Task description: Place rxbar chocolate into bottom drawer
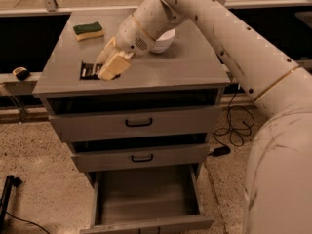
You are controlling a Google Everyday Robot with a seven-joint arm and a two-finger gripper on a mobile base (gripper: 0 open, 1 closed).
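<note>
The rxbar chocolate (89, 70), a flat black bar with white lettering, is at the front left of the grey cabinet top (170, 67), low over it. My gripper (110, 67) reaches down from the upper right with its tan fingers (115, 64) shut on the bar's right end. The bottom drawer (146, 196) is pulled out and open below, a plain grey box directly under the cabinet front. The two upper drawers with black handles (139, 123) are pushed in.
A green-and-yellow sponge (88, 30) lies at the back left of the top. A white bowl (163, 40) stands behind my wrist. My large white arm fills the right side. A black cable (234, 130) lies on the floor at the right.
</note>
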